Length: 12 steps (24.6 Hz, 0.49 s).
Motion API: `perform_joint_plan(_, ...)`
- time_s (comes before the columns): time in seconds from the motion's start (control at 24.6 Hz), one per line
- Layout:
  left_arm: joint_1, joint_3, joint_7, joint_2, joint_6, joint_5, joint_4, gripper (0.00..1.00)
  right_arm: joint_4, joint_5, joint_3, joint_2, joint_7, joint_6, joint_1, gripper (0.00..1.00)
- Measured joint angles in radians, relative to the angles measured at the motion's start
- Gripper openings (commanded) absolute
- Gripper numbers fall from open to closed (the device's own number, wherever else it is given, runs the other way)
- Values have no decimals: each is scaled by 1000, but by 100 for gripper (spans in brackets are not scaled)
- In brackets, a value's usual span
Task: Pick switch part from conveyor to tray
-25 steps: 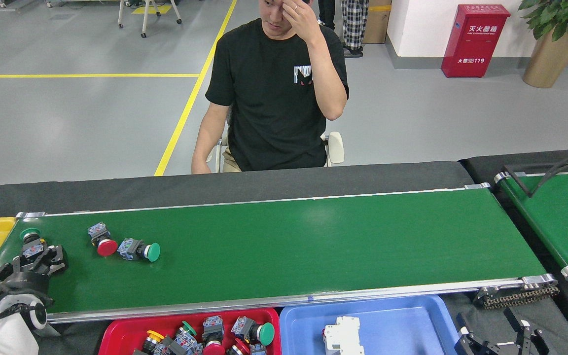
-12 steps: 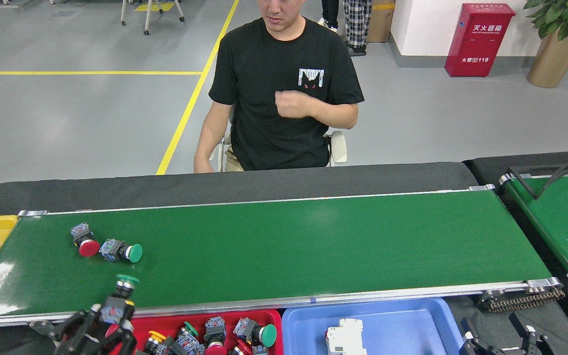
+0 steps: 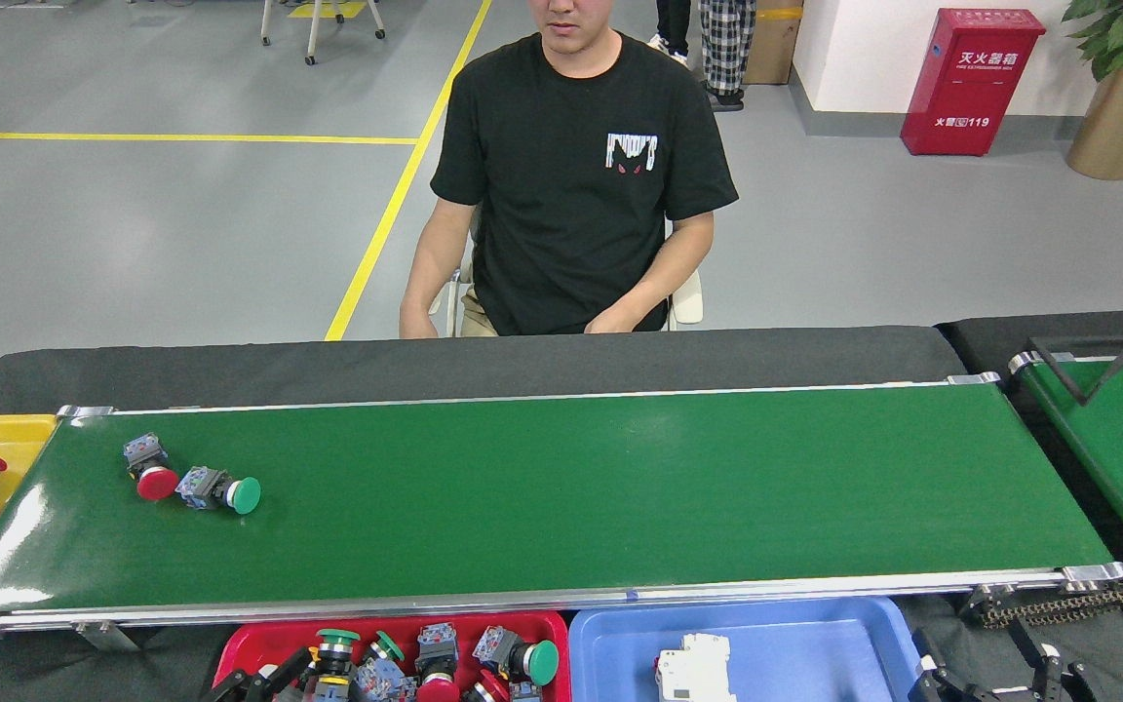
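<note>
Left hand (image 3: 328, 673) at green-capped switch (image 3: 335, 651) over red tray (image 3: 259, 645), right hand (image 3: 995, 678) open, seated person (image 3: 576, 185) behind conveyor (image 3: 561, 497)

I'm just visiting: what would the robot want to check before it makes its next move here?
1. Left tool is over the red tray: ok.
2. The switch at that tool has been let go: cannot tell, the tool is cut off by the picture's edge.
3. Parts wait on the conveyor: ok, a red-capped switch and a green-capped switch lie near its left end.
4. The person's hands are off the belt: ok.
5. Right tool is out of the way: ok, open beside the blue tray.
</note>
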Motion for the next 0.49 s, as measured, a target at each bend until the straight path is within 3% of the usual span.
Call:
perform_joint_plan(0.2,-36,150,-1,0,87,14,123,100,0,-1,-11,0,1,2,-3,100)
perform_joint_plan(0.49,-83,165,-9,1,184,14,171,100,0,-10,-16,0,2,7,-3,100)
